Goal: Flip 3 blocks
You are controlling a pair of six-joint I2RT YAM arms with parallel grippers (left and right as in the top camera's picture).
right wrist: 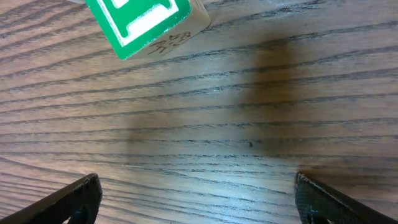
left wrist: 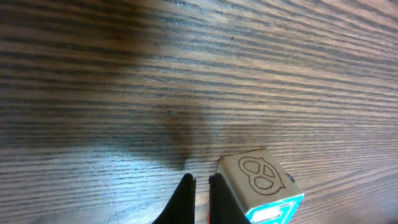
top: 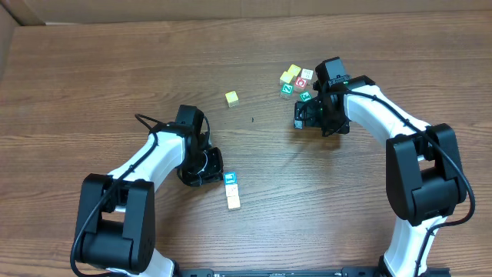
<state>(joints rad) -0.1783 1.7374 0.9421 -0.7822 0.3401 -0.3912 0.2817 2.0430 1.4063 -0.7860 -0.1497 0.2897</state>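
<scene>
Three blocks lie in a short row at the table's middle front: a blue one with a white mark [top: 229,178], a cream-white one [top: 232,190] and a pale yellow one [top: 234,203]. My left gripper [top: 209,167] is low over the table just left of the blue block, shut with nothing in it. In the left wrist view the shut gripper [left wrist: 200,184] has that block [left wrist: 261,182], with a pretzel outline on its side and a blue top, against its right finger. My right gripper [top: 301,117] stands wide open over bare wood [right wrist: 199,196].
A yellow block [top: 231,98] sits alone at the back middle. A cluster of small blocks lies at the back right: yellow [top: 292,73], white [top: 307,74], red-marked [top: 300,82] and green-marked [top: 287,89]. A green-marked block [right wrist: 149,22] lies just ahead of the right gripper.
</scene>
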